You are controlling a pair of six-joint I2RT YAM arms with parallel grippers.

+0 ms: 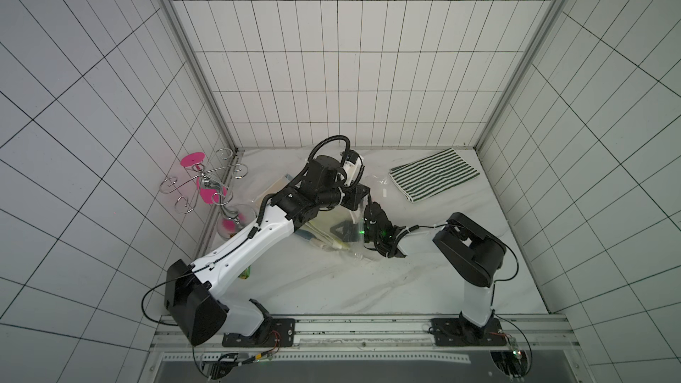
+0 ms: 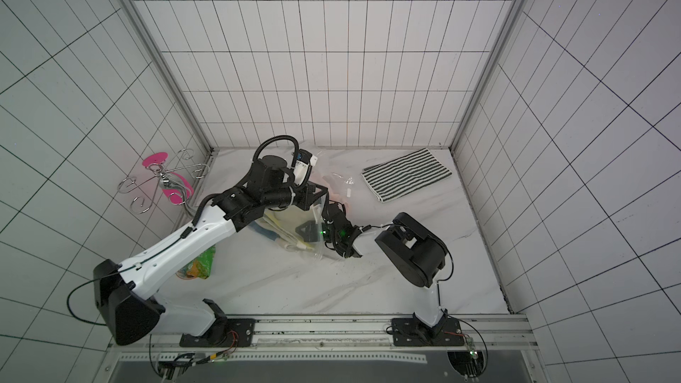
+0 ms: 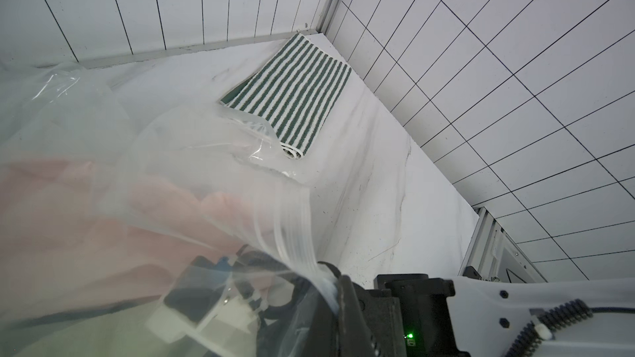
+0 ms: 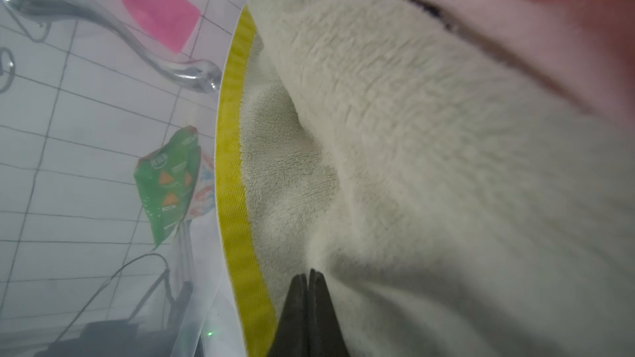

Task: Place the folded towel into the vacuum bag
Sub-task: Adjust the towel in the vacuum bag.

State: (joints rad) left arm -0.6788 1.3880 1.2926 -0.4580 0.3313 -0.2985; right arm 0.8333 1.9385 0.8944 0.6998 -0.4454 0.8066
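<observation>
At mid-worktop [image 1: 368, 289] lies the one vacuum bag [image 1: 342, 215], crumpled and so clear that its outline is hard to trace. The left arm crosses over its far part. Its white zip strip [image 3: 295, 231] shows plainly only in the left wrist view, lifted and running close past the lens.

The left claw [image 1: 359, 197] is masked by that plastic. Its jaws are pressed together, seemingly on the bag's raised rim by the strip. The right claw [image 4: 309, 274] is inside the bag, its two tips pressed together against a cream towel [image 4: 412, 166] with a yellow border [image 4: 233, 166]. Whether any fold is caught between them cannot be told. Beside the cream towel a pink towel [image 4: 549, 12] is cut off by the frame.

Both top views blur the contents through the plastic, so the towels inside cannot be counted beyond those two. One striped towel [image 1: 435, 175], folded, lies flat outside the bag in the far right corner, well apart from both claws. One green snack packet [image 2: 201, 263] sits near the left wall, partly under the left arm. One wire stand [image 1: 206, 182] with pink pieces is at the left wall.
</observation>
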